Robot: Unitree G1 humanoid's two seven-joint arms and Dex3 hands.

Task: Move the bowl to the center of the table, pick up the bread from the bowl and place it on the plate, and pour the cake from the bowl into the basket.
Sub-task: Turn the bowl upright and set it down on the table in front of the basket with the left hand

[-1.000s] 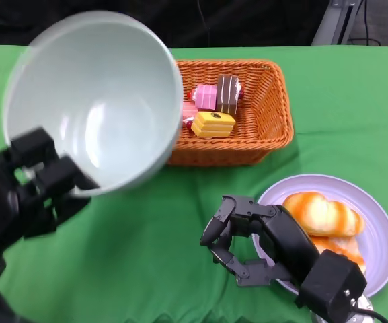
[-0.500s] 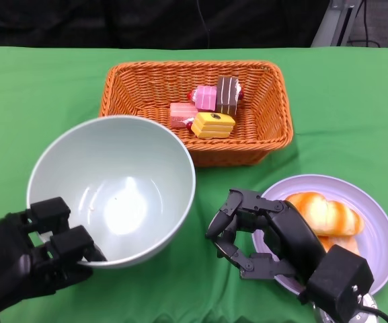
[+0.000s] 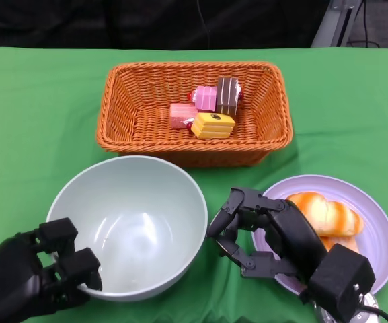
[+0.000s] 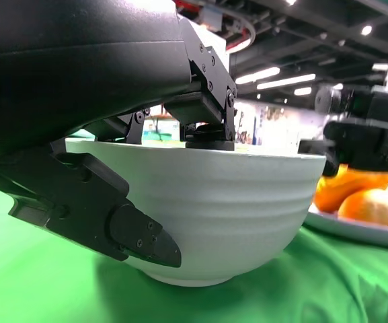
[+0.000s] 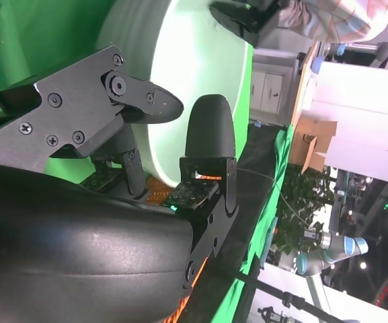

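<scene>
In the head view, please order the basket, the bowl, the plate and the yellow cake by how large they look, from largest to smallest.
1. basket: widest outline.
2. bowl: clearly smaller than the basket, though it sits nearer the camera.
3. plate: close to the bowl, and the right hand covers part of it, so this rank is unsure.
4. yellow cake: by far the smallest.

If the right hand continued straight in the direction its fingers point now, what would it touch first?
Most likely the pale green ceramic bowl. The right hand has its fingers curled toward the bowl's outer wall, with a fingertip seemingly right at the rim. The exact gap is hard to judge.
</scene>
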